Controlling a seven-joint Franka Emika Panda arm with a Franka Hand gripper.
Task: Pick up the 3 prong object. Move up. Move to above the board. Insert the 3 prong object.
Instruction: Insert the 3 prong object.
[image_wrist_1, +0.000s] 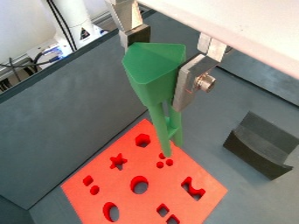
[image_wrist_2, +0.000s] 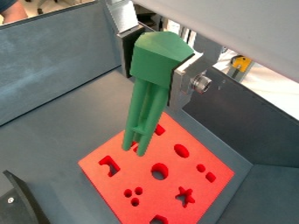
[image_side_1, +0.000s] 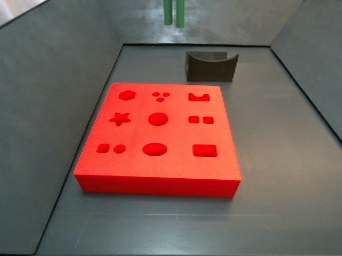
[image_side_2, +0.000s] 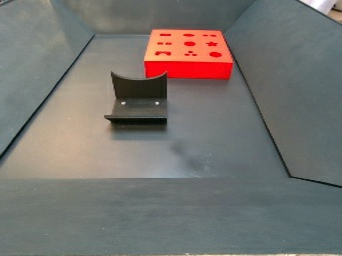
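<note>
High above the board (image_wrist_1: 140, 185), the gripper (image_wrist_2: 158, 54) has its silver fingers (image_wrist_1: 188, 77) clamped on the wide top of the 3 prong object (image_wrist_1: 156, 83), prongs hanging clear over the empty red holes, with the dark holder (image_side_1: 210, 66) at the board's one o'clock.
</note>
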